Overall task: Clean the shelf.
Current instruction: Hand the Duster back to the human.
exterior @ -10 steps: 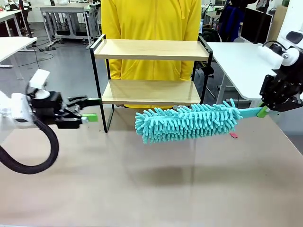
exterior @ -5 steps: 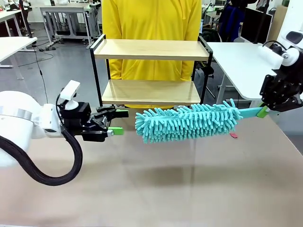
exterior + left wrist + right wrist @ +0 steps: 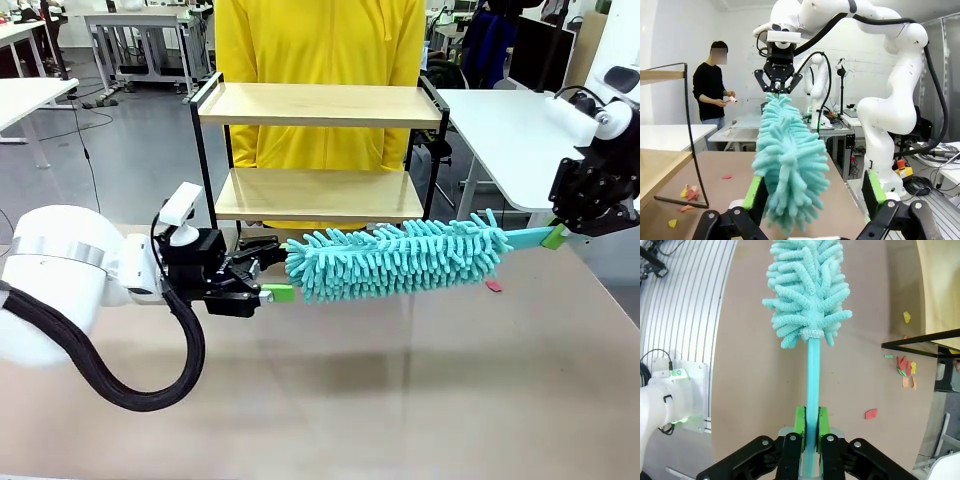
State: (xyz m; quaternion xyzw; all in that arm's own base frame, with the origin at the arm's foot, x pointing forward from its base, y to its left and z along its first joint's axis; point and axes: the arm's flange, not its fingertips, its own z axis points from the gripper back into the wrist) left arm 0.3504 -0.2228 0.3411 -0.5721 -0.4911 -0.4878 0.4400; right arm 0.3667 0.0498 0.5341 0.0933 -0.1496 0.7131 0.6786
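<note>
A: Item one, the shelf (image 3: pixel 320 150); location?

B: Two light wooden boards in a thin black frame; it stands at the far edge of the bench (image 3: pixel 400 400), about the middle, just in front of a person in a yellow top (image 3: pixel 320 40); both boards look bare in the front view; in the left wrist view its boards and black rail enter at the left (image 3: pixel 660 125).

A: Position relative to each pincer?

B: Left gripper (image 3: pixel 268 268): just before the shelf's lower left corner, below the lower board, pointing toward the bench's right edge; jaws spread wide, green pads apart, pinching nothing; the fluffy tip of the duster (image 3: pixel 395 260) sits between its fingers (image 3: pixel 752 192), contact not clear. Right gripper (image 3: pixel 556 236): beyond the shelf's right end, near the bench's right edge, apart from the frame; pressed together on the duster's teal handle (image 3: pixel 812 390).

A: The duster itself?

B: Teal microfibre head, held roughly level above the bench, lying along the front of the lower board; whether it touches the board cannot be told.

A: Loose matter?

B: Small red, orange and yellow paper scraps (image 3: pixel 905 372) on the bench near the shelf's foot; one red scrap (image 3: pixel 493 286) under the duster's handle end.
</note>
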